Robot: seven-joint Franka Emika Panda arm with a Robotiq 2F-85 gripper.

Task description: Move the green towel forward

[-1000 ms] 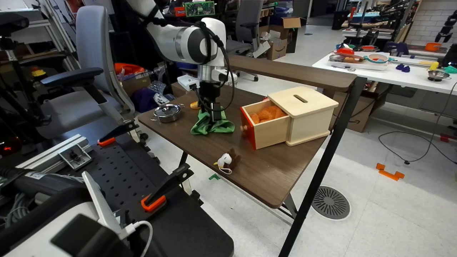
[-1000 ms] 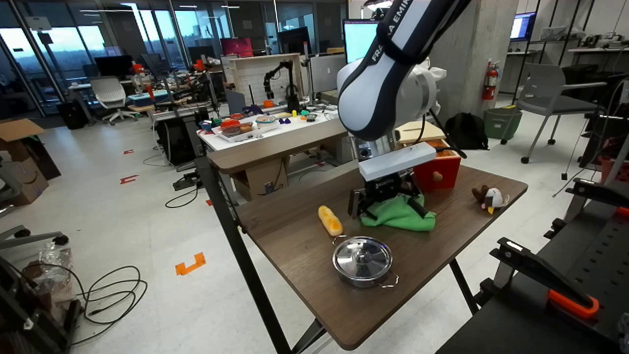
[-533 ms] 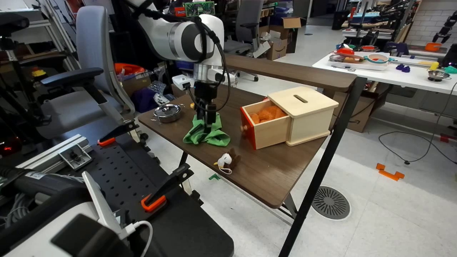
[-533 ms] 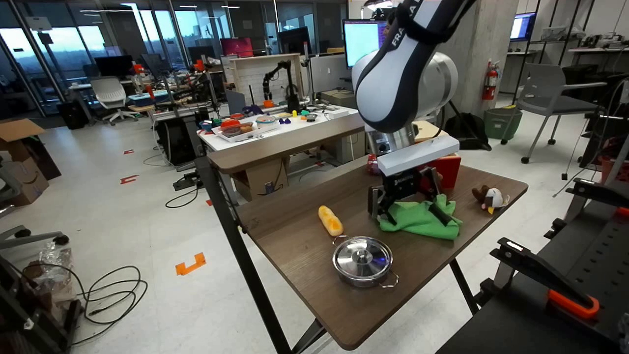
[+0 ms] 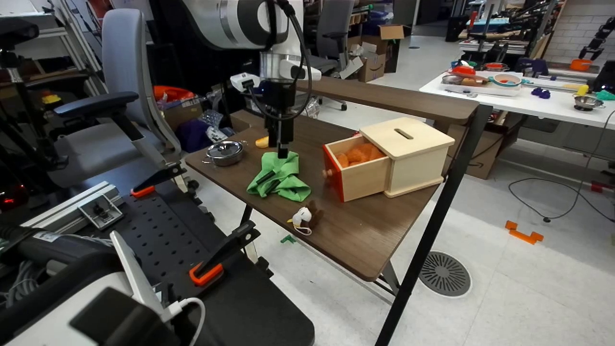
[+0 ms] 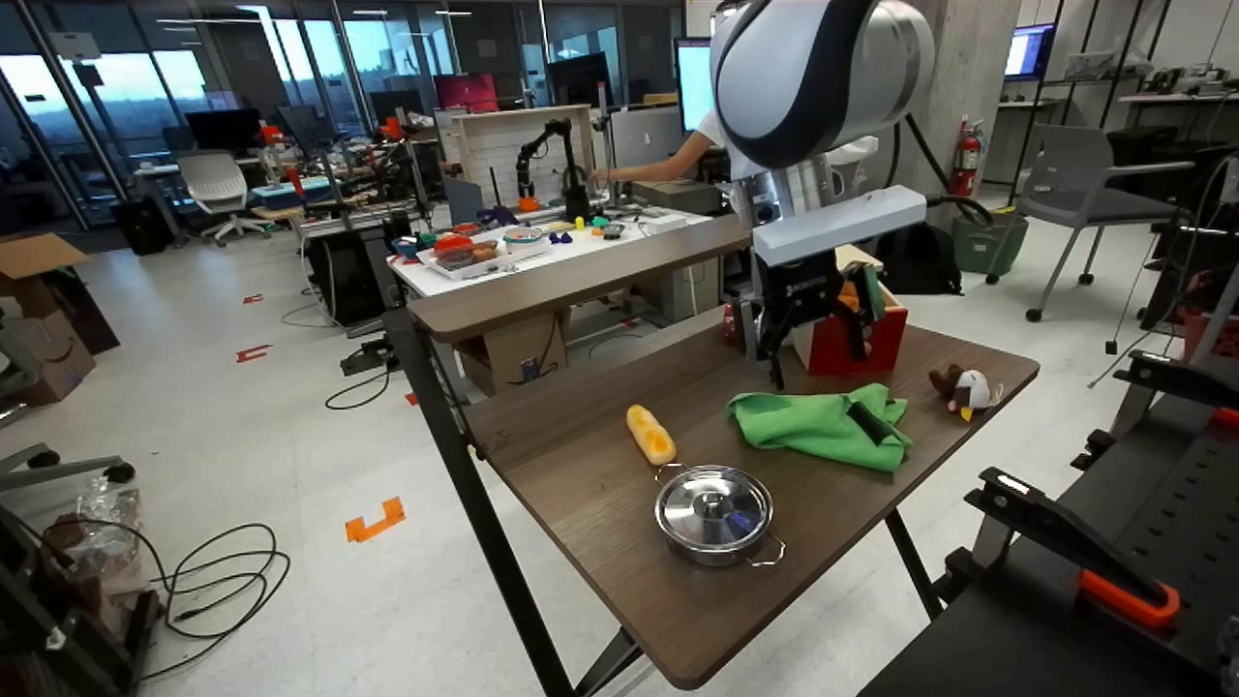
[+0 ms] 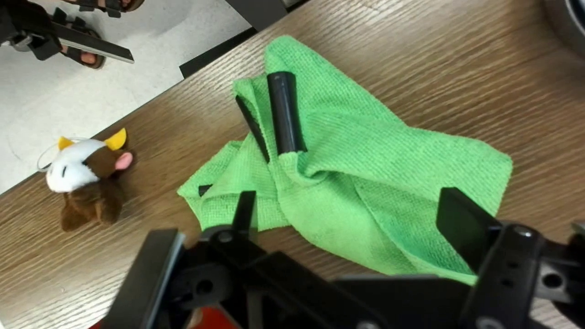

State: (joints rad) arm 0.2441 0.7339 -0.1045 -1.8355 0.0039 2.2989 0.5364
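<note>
Robotics lab in an open, office-like room: a white robot arm (image 6: 774,77) over a table (image 6: 600,494), a smaller black robot arm (image 6: 578,198) farther back, computer monitors (image 6: 225,130), office chairs (image 6: 214,182), a wall of windows (image 6: 116,79), and a fire extinguisher (image 6: 966,160) by a concrete pillar (image 6: 973,73).

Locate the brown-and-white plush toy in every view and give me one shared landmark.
In an exterior view: plush toy just below the picture's middle, near the edge of the table.
In an exterior view: plush toy toward the right, slightly below mid-height.
In the wrist view: plush toy at the left, around mid-height.
Shared landmark: the green towel, near the plush toy in all three.
</note>
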